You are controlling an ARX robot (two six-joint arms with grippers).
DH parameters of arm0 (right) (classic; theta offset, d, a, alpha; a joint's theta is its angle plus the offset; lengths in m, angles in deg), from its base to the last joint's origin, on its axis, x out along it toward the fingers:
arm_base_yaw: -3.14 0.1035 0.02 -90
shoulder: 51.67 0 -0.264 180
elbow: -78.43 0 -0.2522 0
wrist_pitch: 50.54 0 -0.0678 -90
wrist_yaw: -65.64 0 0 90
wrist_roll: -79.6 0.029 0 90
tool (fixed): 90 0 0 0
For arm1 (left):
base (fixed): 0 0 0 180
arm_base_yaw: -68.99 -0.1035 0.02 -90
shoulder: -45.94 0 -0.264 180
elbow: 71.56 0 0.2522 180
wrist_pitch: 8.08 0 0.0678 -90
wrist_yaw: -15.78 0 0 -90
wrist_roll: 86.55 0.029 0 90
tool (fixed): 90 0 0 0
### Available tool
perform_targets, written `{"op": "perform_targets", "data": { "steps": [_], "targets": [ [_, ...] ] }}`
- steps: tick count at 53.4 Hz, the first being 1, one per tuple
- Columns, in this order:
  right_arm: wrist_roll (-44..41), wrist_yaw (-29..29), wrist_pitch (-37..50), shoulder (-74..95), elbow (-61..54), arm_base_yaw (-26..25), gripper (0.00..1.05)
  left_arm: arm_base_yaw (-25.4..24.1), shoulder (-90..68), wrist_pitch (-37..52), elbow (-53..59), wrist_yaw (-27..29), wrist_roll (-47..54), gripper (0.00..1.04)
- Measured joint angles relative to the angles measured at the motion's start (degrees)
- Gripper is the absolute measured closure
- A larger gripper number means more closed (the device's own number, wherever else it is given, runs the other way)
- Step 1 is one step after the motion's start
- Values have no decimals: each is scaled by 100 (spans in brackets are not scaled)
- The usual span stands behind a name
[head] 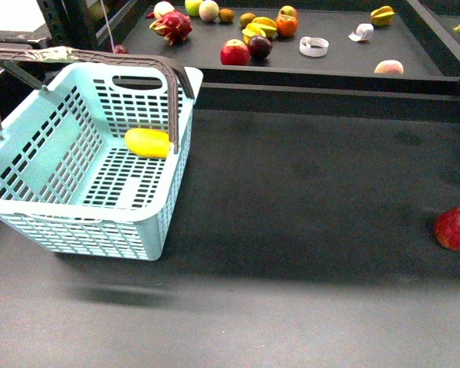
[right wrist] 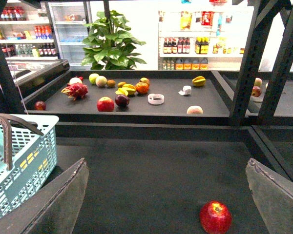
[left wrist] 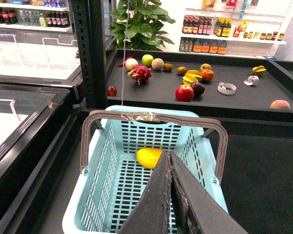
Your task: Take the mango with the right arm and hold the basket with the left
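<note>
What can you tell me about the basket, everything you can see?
The basket is a light blue plastic shopping basket with slotted walls and floor, an oval cut-out at the far end, and two grey-brown handles standing raised. It sits upright on the dark table, at the robot's left. A yellow mango lies inside near its far right wall. The shut left gripper hovers over it; whether they touch is unclear.

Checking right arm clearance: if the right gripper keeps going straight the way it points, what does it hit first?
Probably the dark table surface. The right gripper is open and aims between the red apple and the basket; neither sits squarely in line, though depth is unclear.
</note>
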Motion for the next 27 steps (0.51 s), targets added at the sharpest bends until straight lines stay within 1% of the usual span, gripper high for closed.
{"op": "perform_targets", "data": {
  "steps": [3, 8, 16, 21, 27],
  "targets": [
    [0, 0, 0, 0, 0, 0, 8, 251, 229, -122, 109, 348, 4, 103],
    [0, -2, 0, 0, 0, 0, 8, 415, 544, -291, 243, 391, 24, 103],
    [0, 0, 0, 0, 0, 0, 8, 428, 1119, -675, 435, 426, 35, 103],
    [0, 0, 0, 0, 0, 0, 8, 433, 1239, -498, 669, 422, 39, 103],
    [-2, 0, 0, 0, 0, 0, 8, 433, 1683, -916, 697, 426, 39, 103]
  ]
}}
